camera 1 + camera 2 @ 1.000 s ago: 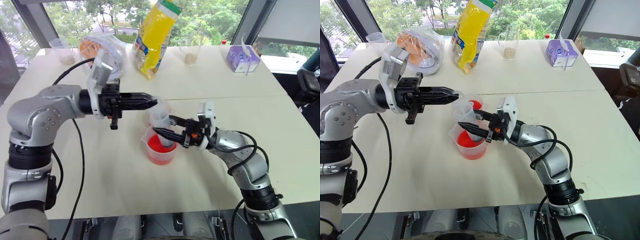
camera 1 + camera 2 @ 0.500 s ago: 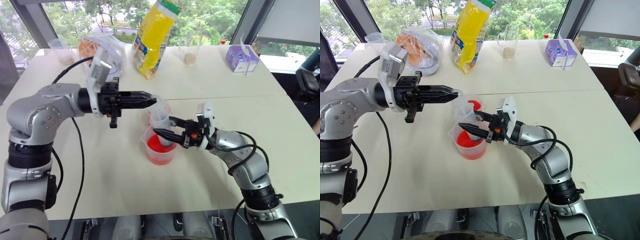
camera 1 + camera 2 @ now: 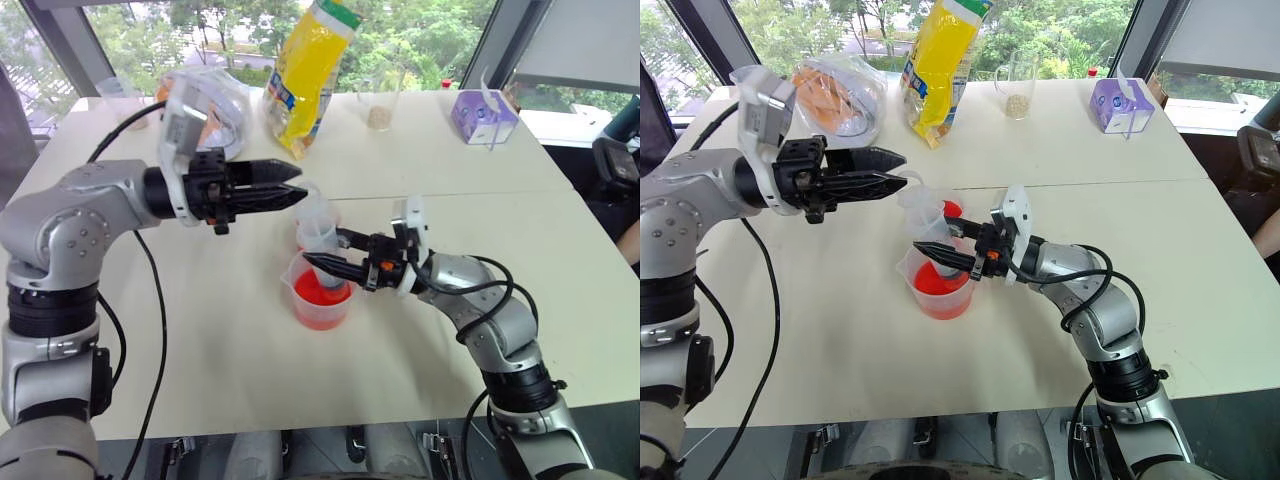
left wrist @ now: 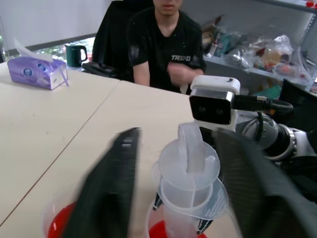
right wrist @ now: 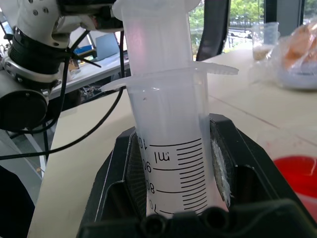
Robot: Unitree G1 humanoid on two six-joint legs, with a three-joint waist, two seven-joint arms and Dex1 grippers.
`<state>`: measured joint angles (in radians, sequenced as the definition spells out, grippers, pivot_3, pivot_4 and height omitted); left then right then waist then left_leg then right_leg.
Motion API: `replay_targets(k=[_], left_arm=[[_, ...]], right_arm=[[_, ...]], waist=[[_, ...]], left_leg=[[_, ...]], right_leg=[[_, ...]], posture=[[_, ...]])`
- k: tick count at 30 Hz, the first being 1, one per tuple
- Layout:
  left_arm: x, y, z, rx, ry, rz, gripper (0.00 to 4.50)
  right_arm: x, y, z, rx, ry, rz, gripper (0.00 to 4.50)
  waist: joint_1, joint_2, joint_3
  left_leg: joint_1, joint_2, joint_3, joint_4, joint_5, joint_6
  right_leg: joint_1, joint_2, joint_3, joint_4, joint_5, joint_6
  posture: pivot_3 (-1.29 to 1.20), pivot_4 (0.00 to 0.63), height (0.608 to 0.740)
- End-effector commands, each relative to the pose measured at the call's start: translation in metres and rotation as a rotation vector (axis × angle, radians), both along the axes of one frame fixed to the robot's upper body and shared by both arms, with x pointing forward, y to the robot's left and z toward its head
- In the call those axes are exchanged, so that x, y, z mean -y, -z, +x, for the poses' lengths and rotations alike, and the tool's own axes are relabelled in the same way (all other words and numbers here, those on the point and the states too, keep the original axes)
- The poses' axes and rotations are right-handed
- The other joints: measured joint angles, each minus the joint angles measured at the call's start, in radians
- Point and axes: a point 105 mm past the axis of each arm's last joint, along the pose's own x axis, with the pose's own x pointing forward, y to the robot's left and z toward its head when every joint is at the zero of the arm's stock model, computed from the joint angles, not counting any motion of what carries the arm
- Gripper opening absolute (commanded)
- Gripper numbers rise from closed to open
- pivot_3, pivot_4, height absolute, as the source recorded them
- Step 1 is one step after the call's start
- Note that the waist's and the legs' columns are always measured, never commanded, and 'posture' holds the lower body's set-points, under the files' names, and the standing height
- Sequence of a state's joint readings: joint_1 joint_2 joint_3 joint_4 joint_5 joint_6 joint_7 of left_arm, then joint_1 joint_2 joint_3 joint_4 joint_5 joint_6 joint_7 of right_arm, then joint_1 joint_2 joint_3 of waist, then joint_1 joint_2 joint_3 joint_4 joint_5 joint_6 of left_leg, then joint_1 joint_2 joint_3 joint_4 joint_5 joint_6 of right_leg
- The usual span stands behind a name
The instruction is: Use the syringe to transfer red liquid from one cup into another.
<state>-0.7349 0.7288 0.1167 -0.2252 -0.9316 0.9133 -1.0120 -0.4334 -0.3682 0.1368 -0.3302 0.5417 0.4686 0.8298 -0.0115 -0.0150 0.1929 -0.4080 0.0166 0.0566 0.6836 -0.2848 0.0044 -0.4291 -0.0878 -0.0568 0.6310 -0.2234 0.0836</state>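
The syringe (image 3: 319, 228) stands upright with its tip down in the wide spouted beaker (image 3: 322, 305), which holds red liquid (image 3: 312, 290). My right gripper (image 3: 331, 251) reaches in level from the right and is shut on the syringe's barrel (image 5: 171, 163). My left gripper (image 3: 299, 185) comes in level from the left and is open. The white plunger top (image 4: 189, 157) rises between its two fingers (image 4: 106, 191) with a gap on each side. The small narrow cup (image 3: 952, 211) stands just behind the beaker with a little red in it.
At the back of the table are a yellow bag (image 3: 310, 70), a clear bag with orange contents (image 3: 210, 95), two cups with beige grains (image 3: 380, 110) and a purple tissue box (image 3: 485, 115). A person in black (image 4: 166, 44) sits beyond the table.
My left gripper, shut at the plunger top before, has opened and now stands with its fingers apart around it. The right gripper still holds the barrel in the beaker.
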Motion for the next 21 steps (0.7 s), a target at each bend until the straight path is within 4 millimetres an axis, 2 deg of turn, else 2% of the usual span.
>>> replay_targets(k=[1, 9, 13, 17, 21], left_arm=[[-0.002, -0.005, -0.006, 0.035, -0.007, -0.012, 4.47], [-0.031, -0.004, 0.0, 0.059, -0.129, 0.016, 4.47], [-0.046, -0.01, 0.006, 0.074, -0.189, 0.009, 4.47], [-0.049, -0.013, 0.01, 0.095, -0.209, 0.002, 4.47], [-0.047, -0.015, 0.012, 0.112, -0.209, -0.002, 4.47]], right_arm=[[0.002, -0.026, -0.004, 0.08, -0.003, 0.058, 1.4], [0.008, -0.048, -0.002, 0.074, 0.004, 0.119, 1.4], [0.009, -0.079, -0.001, 0.088, -0.017, 0.182, 1.4], [0.012, -0.111, 0.014, 0.105, -0.017, 0.241, 1.4], [0.011, -0.119, 0.037, 0.125, 0.009, 0.257, 1.4]], waist=[[0.001, 0.0, 0.0], [0.0, 0.0, 0.0], [0.0, 0.0, 0.0], [0.0, 0.0, 0.0], [0.001, 0.0, 0.0]], left_leg=[[0.0, 0.0, 0.0, 0.0, 0.0, 0.0], [0.0, 0.0, 0.0, 0.0, 0.0, 0.0], [0.0, 0.0, 0.0, 0.0, 0.0, 0.0], [0.0, 0.0, 0.0, 0.0, 0.0, -0.001], [0.0, 0.0, 0.0, 0.0, 0.0, 0.0]], right_leg=[[0.0, 0.0, 0.0, 0.0, 0.0, 0.0], [0.0, 0.0, 0.0, 0.0, 0.0, 0.0], [0.0, 0.0, 0.0, 0.0, 0.0, 0.0], [0.0, 0.0, 0.0, 0.0, 0.0, 0.0], [0.0, 0.0, 0.0, 0.0, 0.0, 0.0]], posture=[[0.0, 0.15, 0.74], [0.0, 0.15, 0.74], [0.0, 0.15, 0.74], [0.0, 0.15, 0.74], [0.0, 0.15, 0.74]])
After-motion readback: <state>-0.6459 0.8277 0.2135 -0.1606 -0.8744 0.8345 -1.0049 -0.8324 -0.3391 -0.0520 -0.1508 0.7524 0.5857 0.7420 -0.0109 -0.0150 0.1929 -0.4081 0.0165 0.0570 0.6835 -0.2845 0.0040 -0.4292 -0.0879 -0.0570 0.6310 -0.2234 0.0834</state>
